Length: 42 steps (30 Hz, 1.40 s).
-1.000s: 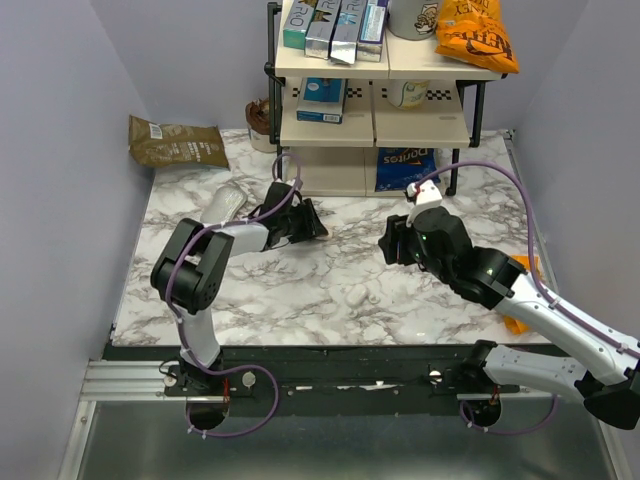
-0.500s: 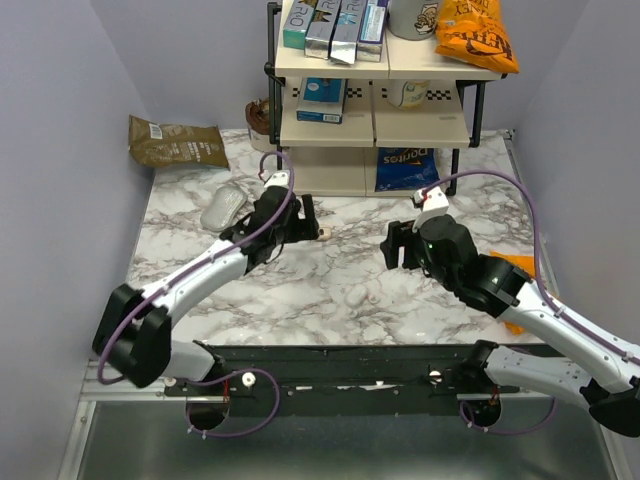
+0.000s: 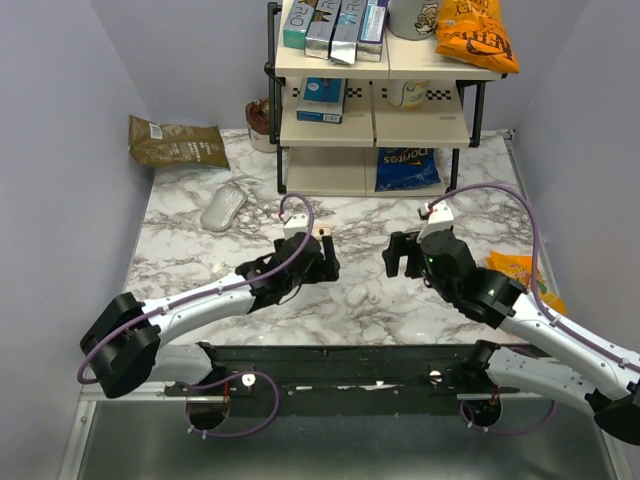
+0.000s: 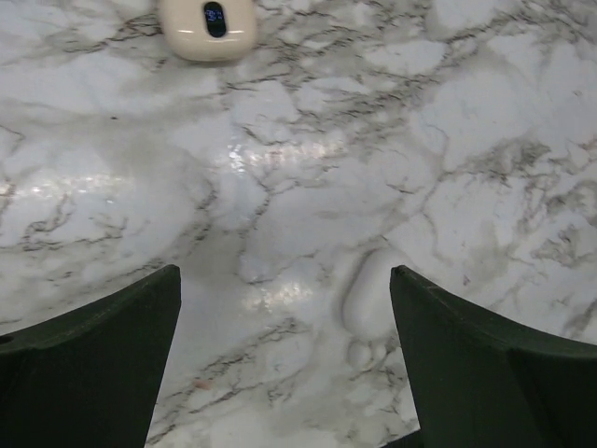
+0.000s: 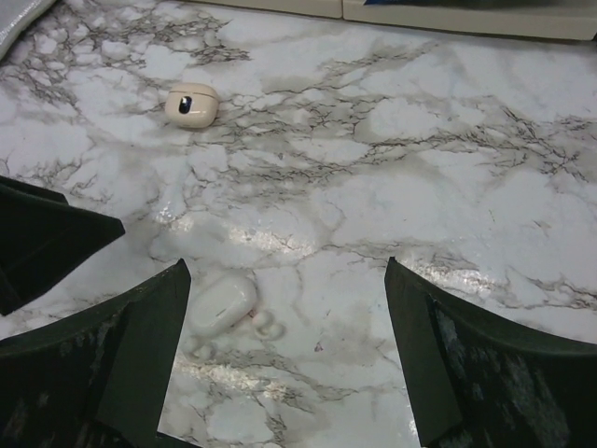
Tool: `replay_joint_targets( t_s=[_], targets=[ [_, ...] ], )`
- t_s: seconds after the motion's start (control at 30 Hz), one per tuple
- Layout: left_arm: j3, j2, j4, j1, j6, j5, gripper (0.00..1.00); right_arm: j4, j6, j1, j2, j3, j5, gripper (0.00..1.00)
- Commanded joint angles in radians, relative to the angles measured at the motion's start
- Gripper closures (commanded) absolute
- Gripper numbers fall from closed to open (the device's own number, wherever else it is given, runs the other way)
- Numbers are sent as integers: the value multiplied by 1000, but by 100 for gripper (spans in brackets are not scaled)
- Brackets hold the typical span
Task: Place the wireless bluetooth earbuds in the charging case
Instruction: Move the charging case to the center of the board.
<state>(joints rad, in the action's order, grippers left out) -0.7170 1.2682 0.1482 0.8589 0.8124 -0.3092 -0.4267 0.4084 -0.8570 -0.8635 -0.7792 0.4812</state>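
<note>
Charging case [image 3: 357,296], white and pebble-shaped, lies on the marble table [image 3: 200,290] at lower centre of the overhead frame, with small pale bits just beside it. Just behind it, my left claw [image 3: 326,262] and right claw [image 3: 398,256] hang to either side of it, each spread wide and holding nothing. Farther back, the beige earbud [image 3: 322,232] case with its dark centre rests alone on the stone, at the top edge of my left wrist view. Beyond it, at upper left, sits a clear plastic container.

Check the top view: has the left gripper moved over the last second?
Yes. The left gripper has drawn back toward the near side, away from the shelf rack, and shifted slightly to the view's right.
</note>
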Motion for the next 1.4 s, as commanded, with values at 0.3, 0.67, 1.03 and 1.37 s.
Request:
replay_joint_targets(
  t_s=[0.3, 0.67, 1.03, 1.37],
  targets=[
    [-116, 134, 54, 60, -318, 194, 3, -37, 76, 3, 46, 69, -62, 7],
    [-346, 336, 263, 129, -601, 347, 6, -55, 75, 3, 112, 104, -72, 7],
    [-415, 511, 272, 158, -645, 323, 13, -92, 67, 4, 146, 78, -69, 7],
    [-437, 542, 244, 158, -656, 294, 15, -98, 67, 3, 166, 84, -61, 7]
  ],
)
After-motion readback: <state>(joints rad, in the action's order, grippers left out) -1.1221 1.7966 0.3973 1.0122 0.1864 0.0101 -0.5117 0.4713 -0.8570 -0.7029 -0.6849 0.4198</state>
